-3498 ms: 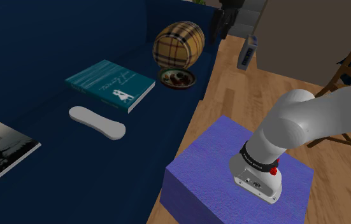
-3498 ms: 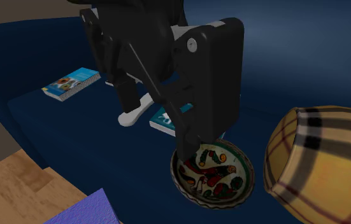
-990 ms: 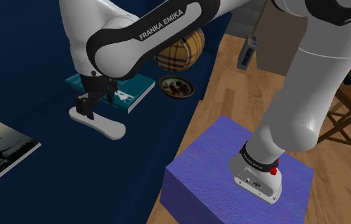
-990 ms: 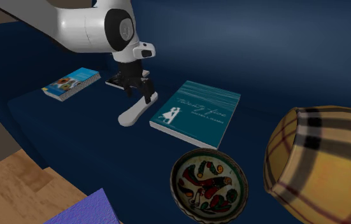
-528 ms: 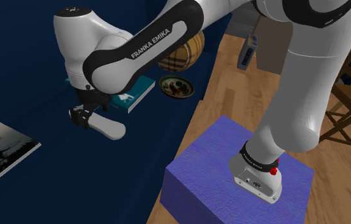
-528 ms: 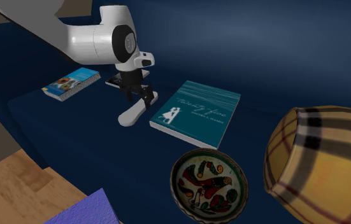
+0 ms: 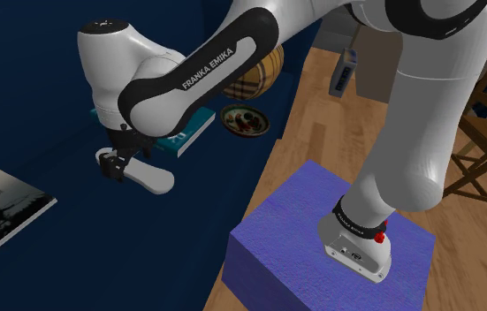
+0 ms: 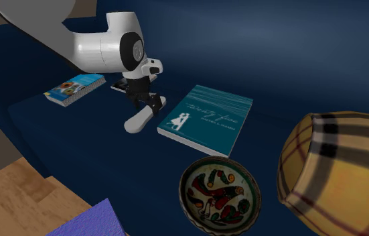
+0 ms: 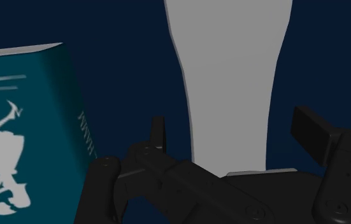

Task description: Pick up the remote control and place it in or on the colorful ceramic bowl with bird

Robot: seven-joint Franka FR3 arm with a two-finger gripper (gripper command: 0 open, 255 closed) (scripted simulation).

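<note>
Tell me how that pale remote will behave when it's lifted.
The remote looks like a flat, rigid slab, so it probably won't flop or roll. The open gripper straddles its narrow waist near one end, so the long free part may tilt down. Its smooth plain surface could slip.

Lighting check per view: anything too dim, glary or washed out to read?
Shoulder view: navy sofa dim, but the pale remote control stands out. Second exterior view: painted bowl reads clearly, no glare. Wrist view: remote control is flat unshaded grey; black fingers blend into the sofa.
</note>
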